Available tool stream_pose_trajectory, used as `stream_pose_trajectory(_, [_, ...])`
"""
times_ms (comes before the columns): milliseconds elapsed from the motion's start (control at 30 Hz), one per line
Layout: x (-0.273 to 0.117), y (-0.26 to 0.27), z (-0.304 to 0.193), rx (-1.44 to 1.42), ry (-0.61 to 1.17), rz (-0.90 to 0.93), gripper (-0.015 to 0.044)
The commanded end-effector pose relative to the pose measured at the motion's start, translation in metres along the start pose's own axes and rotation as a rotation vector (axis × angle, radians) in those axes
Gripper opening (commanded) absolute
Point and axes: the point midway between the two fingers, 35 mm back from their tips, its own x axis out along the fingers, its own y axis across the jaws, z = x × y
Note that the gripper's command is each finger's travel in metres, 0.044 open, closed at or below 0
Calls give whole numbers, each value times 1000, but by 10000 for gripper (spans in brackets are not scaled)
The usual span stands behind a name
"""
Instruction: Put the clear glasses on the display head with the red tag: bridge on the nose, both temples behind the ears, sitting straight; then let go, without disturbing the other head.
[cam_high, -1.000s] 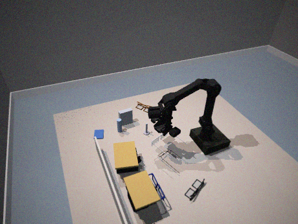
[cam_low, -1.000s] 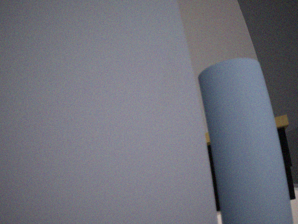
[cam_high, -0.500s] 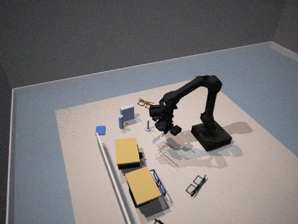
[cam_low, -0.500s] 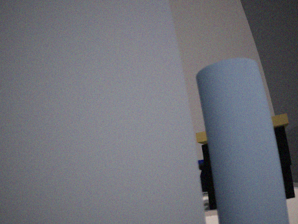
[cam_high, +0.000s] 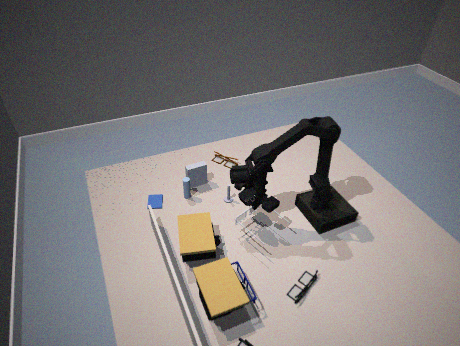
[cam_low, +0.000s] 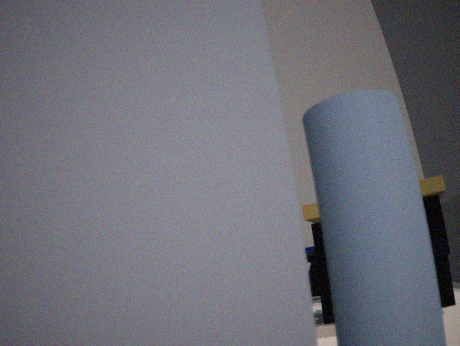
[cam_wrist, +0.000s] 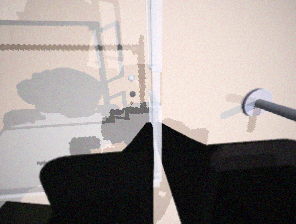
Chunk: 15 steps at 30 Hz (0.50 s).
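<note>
Gripping the clear-framed glasses (cam_high: 243, 216) (cam_wrist: 156, 45), the black parallel-jaw gripper (cam_high: 260, 204) (cam_wrist: 156, 125) has its fingers closed on the thin, pale frame, which hangs above the pale tabletop (cam_high: 135, 187). In the top view, a slim grey upright post on a round foot (cam_high: 228, 195) (cam_wrist: 257, 102) stands near the gripper on the side away from the arm's black square base (cam_high: 354, 215). Farther out past the post are a light-blue cylinder (cam_high: 186, 188) (cam_low: 372, 215) and a grey upright box (cam_high: 196, 175) (cam_low: 145, 175). Below the gripper in that view, to the left, are two black stands with flat yellow tops (cam_high: 197, 233) (cam_high: 222, 287); blue-framed glasses (cam_high: 244, 282) are at the lower one. Black-framed glasses (cam_high: 302, 286) lie on the tabletop, lower right of the gripper. Whether either stand carries a red tag, I cannot tell.
</note>
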Motion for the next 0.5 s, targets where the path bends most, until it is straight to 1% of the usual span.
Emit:
stream_pose_trajectory(0, [8,2,-1,-4,7,10,0])
stream_pose_trajectory(467, [21,2,-2,-4,7,10,0])
